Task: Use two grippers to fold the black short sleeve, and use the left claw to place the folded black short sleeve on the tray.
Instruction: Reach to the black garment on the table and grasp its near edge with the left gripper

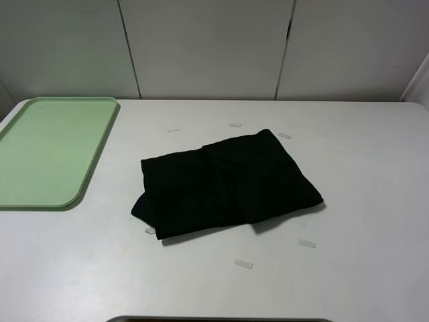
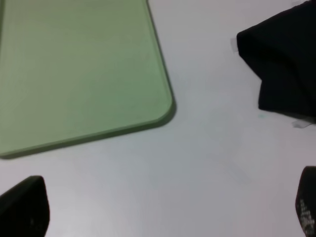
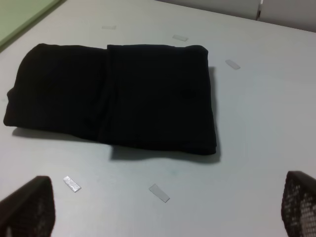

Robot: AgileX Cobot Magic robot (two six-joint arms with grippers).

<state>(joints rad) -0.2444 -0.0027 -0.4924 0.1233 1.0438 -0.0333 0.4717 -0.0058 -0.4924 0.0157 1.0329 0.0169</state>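
Note:
The black short sleeve (image 1: 228, 184) lies on the white table as a folded black bundle, near the middle; no lettering shows. It also fills the middle of the right wrist view (image 3: 118, 94), and one corner shows in the left wrist view (image 2: 284, 69). The pale green tray (image 1: 50, 151) sits bare at the table's left edge; its rounded corner appears in the left wrist view (image 2: 165, 106). Neither arm appears in the exterior high view. My left gripper (image 2: 165, 212) is open over bare table between tray and cloth. My right gripper (image 3: 163, 207) is open, short of the bundle's near edge.
Several small clear tape strips (image 1: 243, 264) lie around the cloth on the white table (image 1: 362, 174). Grey wall panels (image 1: 208, 47) stand behind the table's far edge. A dark edge (image 1: 221, 320) shows at the bottom of the exterior high view.

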